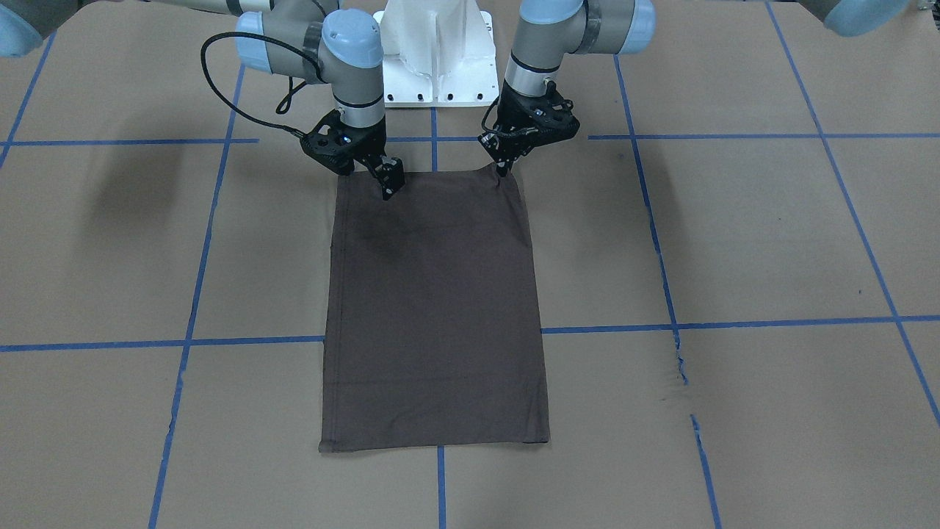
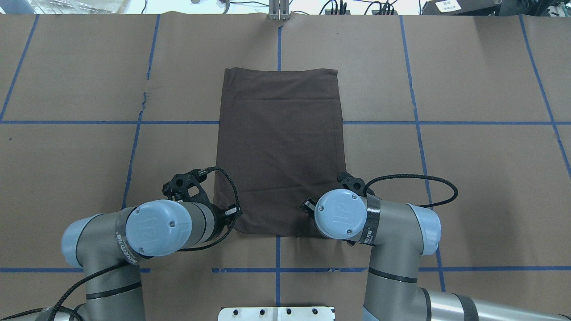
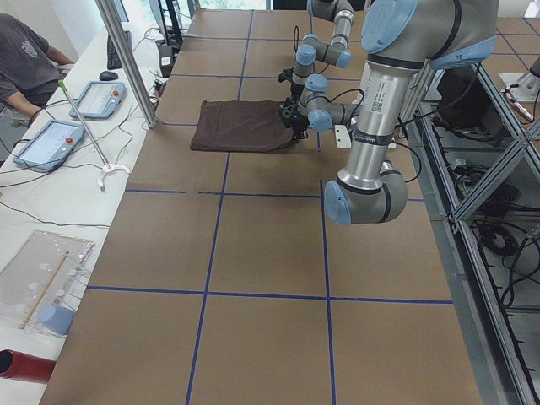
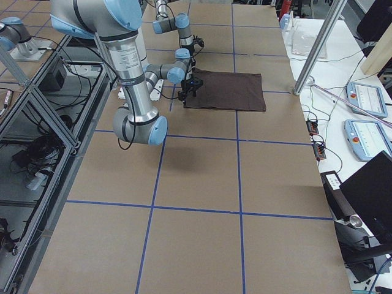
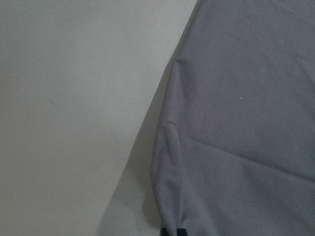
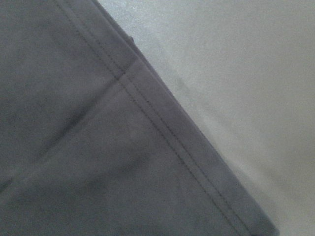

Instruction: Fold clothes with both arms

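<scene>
We log the T-shirt (image 1: 433, 308) as dark grey-brown, one plain colour all over (in both wrist views it washes out to a dull grey-purple). In the right wrist view a double row of same-colour stitching (image 6: 162, 132) runs along its hem. The table (image 1: 771, 235) is flat tan-brown paper, crossed by a grid of blue tape lines (image 1: 734, 323). The left arm (image 1: 547, 37) and right arm (image 1: 352, 81) are grey-silver tubes with light blue joint caps. Seen from overhead, a black band (image 2: 372, 220) with pale lettering wraps the right arm. The left gripper (image 1: 505, 167) and right gripper (image 1: 389, 185) are black, and the cable (image 1: 209, 81) is black too. The pedestal (image 1: 437, 51) is white.
</scene>
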{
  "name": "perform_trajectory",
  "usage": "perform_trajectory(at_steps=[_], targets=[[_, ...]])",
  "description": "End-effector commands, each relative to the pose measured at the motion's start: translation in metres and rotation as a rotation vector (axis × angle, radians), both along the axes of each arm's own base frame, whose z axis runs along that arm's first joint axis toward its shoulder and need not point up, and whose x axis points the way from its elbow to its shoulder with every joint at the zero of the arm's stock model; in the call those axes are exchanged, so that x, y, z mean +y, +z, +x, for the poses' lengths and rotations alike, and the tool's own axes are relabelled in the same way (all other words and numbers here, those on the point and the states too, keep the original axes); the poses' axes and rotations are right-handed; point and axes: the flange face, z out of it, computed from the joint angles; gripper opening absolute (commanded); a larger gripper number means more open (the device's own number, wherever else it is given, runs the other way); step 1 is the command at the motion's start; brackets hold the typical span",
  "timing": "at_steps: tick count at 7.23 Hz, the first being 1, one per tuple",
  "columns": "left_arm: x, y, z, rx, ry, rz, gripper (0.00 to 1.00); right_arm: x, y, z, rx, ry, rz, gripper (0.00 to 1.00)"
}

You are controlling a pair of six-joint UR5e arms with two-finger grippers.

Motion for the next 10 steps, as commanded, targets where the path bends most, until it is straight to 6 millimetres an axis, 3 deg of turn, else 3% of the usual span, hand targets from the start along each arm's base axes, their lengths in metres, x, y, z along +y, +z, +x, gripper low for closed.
perform_trajectory(at_steps=[1, 5, 6, 7, 8, 9, 10], targets=[[0.000, 0.000, 0.000, 0.000, 0.000, 0.000, 0.00, 0.006, 0.003, 0.000, 0.005, -0.006, -0.001, 1.00], [0.000, -0.002, 0.000, 0.003, 0.000, 0.001, 0.00, 0.014, 0.005, -0.003, 0.012, -0.016, -0.005, 1.00], [0.000, -0.002, 0.000, 0.003, 0.000, 0.001, 0.00, 0.015, 0.004, -0.005, 0.012, -0.018, -0.004, 0.87], [0.000, -0.002, 0.000, 0.003, 0.000, 0.001, 0.00, 0.014, 0.004, -0.004, 0.011, -0.019, -0.004, 0.43], [0.000, -0.002, 0.000, 0.003, 0.000, 0.001, 0.00, 0.016, 0.002, -0.005, 0.007, -0.023, -0.006, 0.15], [-0.001, -0.002, 0.000, 0.003, -0.002, 0.001, 0.00, 0.016, 0.002, -0.005, 0.006, -0.025, -0.009, 0.00], [0.000, -0.002, 0.000, 0.003, 0.000, 0.001, 0.00, 0.016, -0.001, -0.005, 0.000, -0.025, -0.007, 0.00]])
